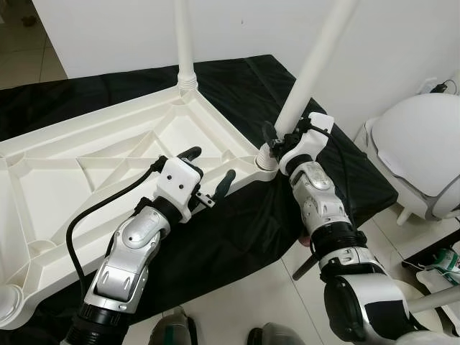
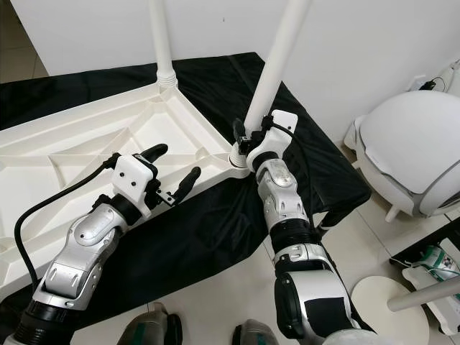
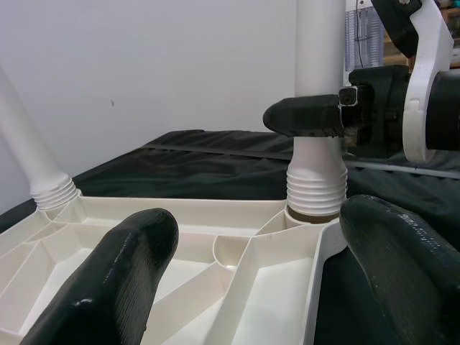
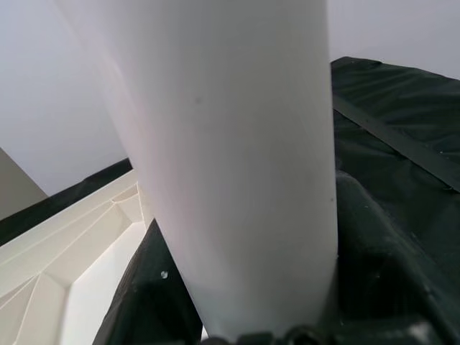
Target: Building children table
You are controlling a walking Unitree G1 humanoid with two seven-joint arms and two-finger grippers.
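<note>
A white plastic table top (image 1: 86,180) lies upside down on a black cloth (image 1: 237,223). One white leg (image 1: 185,43) stands in its far corner socket. A second leg (image 1: 310,68) stands tilted in the near right corner socket (image 1: 267,159). My right gripper (image 1: 282,136) is shut on this second leg just above its ribbed base (image 3: 316,180); in the right wrist view the leg (image 4: 230,158) sits between the black fingers (image 4: 381,251). My left gripper (image 1: 210,167) hovers open over the table's near rim, left of that corner, holding nothing.
A white rounded dome-shaped object (image 1: 424,151) stands on the tiled floor to the right, with a white disc (image 2: 374,295) near it. A white wall (image 1: 108,29) rises close behind the cloth. My feet (image 1: 172,332) are at the cloth's near edge.
</note>
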